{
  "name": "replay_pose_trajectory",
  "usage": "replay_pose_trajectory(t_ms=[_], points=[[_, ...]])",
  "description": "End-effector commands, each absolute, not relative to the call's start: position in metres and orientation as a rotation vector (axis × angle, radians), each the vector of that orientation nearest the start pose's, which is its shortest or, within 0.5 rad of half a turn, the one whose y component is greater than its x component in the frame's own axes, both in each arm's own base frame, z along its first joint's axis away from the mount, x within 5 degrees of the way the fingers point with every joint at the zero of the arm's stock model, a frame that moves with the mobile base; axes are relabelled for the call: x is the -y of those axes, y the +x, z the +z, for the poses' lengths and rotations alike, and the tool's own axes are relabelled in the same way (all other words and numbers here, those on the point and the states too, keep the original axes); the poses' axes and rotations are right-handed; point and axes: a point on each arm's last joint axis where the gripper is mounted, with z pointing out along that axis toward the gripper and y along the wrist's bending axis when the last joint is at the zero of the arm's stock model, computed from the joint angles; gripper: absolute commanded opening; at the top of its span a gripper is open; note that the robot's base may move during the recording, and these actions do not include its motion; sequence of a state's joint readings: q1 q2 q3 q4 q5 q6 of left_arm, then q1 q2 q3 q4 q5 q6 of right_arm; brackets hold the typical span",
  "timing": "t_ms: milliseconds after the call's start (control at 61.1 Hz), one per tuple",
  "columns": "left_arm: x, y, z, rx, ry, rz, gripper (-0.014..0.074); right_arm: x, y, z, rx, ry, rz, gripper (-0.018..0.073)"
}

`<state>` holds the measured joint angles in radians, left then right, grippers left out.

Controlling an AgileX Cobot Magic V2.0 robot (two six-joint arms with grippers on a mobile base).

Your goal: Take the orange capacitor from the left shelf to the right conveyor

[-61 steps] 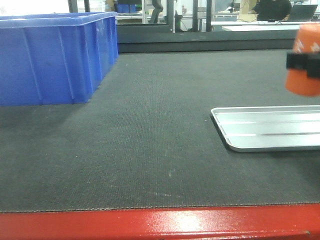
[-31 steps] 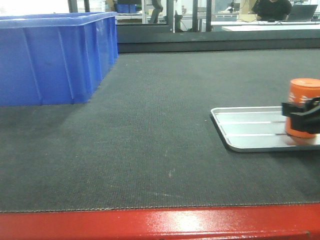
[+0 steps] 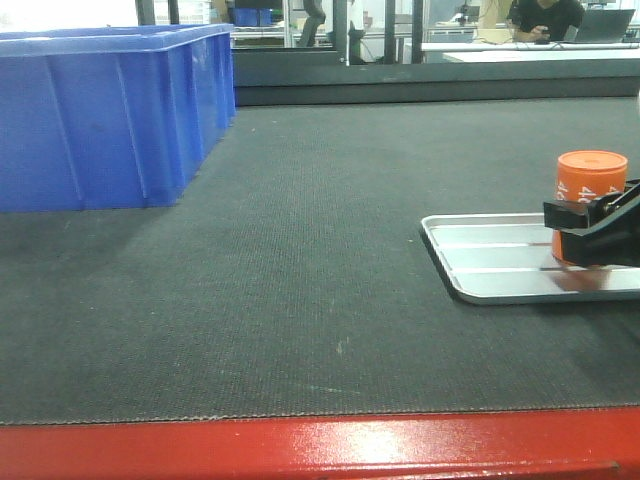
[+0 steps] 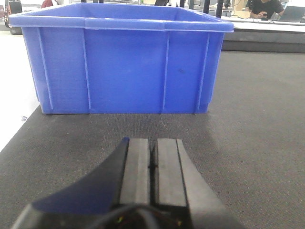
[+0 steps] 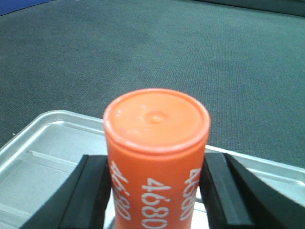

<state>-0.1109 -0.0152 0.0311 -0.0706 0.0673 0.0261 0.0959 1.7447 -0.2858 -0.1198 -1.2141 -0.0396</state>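
Note:
The orange capacitor [image 3: 590,175], printed "4680", stands upright over the flat silver tray [image 3: 490,260] at the right of the dark conveyor belt [image 3: 300,250]. My right gripper [image 3: 588,225] is shut on it, its black pads flat against both sides; the right wrist view shows the capacitor [image 5: 155,143] between the gripper's [image 5: 155,164] jaws. I cannot tell whether its base touches the tray. My left gripper [image 4: 152,143] is shut and empty, low over the belt, facing a blue bin. The left shelf is out of view.
A large blue plastic bin [image 3: 100,110] stands at the belt's back left, close ahead of the left gripper [image 4: 124,62]. The belt's glossy red front edge [image 3: 300,445] runs along the bottom. Tables and people are behind the belt.
My right gripper came down from the upper right with the capacitor to the tray, then shifted a little left. The left arm's earlier position is not shown.

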Motion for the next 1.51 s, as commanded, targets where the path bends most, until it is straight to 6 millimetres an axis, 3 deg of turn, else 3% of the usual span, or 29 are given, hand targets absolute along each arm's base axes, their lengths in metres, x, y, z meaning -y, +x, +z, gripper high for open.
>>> replay_pose_trajectory(t_ms=[0,82,147,344,655,802,1031,1129,1309,1489], points=[[0.006,0.055,0.207,-1.466,0.043,-0.129,-0.0127,-0.035,0.247,0.15,-1.62,-0.255,0.108,0.0403],[0.006,0.055,0.207,-1.466,0.043,-0.129,-0.0127,-0.035,0.247,0.15,-1.619,-0.254,0.109,0.0572],[0.006,0.055,0.207,-1.466,0.043,-0.129,-0.0127,-0.035,0.247,0.15,-1.62,-0.253,0.109,0.0637],[0.006,0.055,0.207,-1.466,0.043,-0.129,-0.0127,-0.035,0.243,0.16,-1.597,-0.253,0.105,0.0627],[0.006,0.055,0.207,-1.466,0.043,-0.129,-0.0127,-0.034,0.216,0.202,-1.536,-0.2,0.181,0.0622],[0.006,0.055,0.207,-1.466,0.043,-0.129,-0.0127,-0.035,0.195,0.229,-1.572,-0.21,0.213,0.0522],[0.006,0.055,0.207,-1.466,0.043,-0.129,-0.0127,-0.026,0.159,0.271,-1.598,-0.128,0.204,0.0157],[0.006,0.055,0.207,-1.466,0.043,-0.129,-0.0127,-0.02,0.143,0.286,-1.602,-0.076,0.185,0.0047],[0.006,0.055,0.207,-1.466,0.043,-0.129,-0.0127,-0.011,0.118,0.308,-1.633,-0.019,0.118,0.005],[0.006,0.055,0.207,-1.466,0.043,-0.129,-0.0127,-0.01,0.106,0.32,-1.551,-0.02,0.124,0.005]])
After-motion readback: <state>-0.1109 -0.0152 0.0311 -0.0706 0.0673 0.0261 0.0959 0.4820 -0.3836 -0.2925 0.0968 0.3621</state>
